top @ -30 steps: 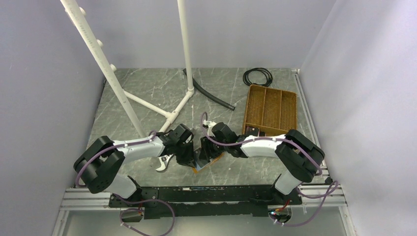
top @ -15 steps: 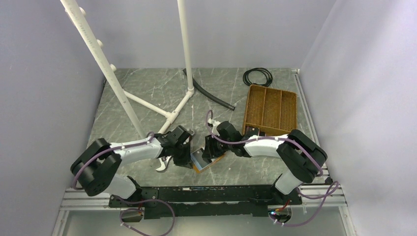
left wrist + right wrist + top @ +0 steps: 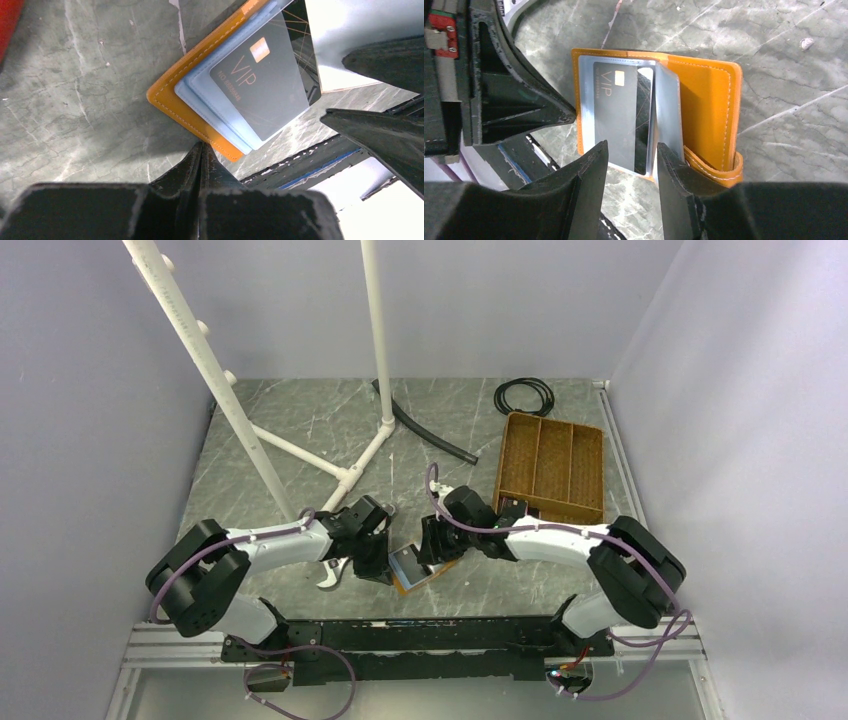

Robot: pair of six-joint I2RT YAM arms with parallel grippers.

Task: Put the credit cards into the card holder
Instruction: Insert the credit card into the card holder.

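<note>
The orange card holder (image 3: 418, 571) lies open on the table between my two grippers. In the right wrist view its bluish clear sleeves (image 3: 667, 117) fan out, and a dark VIP credit card (image 3: 616, 115) sits in one sleeve. The holder (image 3: 172, 97) and the card (image 3: 260, 85) also show in the left wrist view. My left gripper (image 3: 201, 148) is shut, its tip touching the holder's orange edge. My right gripper (image 3: 630, 160) is open, its jaws astride the near edge of the sleeves. More dark cards (image 3: 513, 506) lie by the tray's near corner.
A brown divided tray (image 3: 590, 472) stands at the right rear. A white pipe frame (image 3: 350, 475) rises left of centre. A black hose (image 3: 430, 435) and a cable coil (image 3: 523, 395) lie at the back. A silver wrench (image 3: 333, 576) lies under my left arm.
My right arm's elbow has swung right and its gripper has drawn back a little, uncovering more of the holder. My left gripper has barely moved.
</note>
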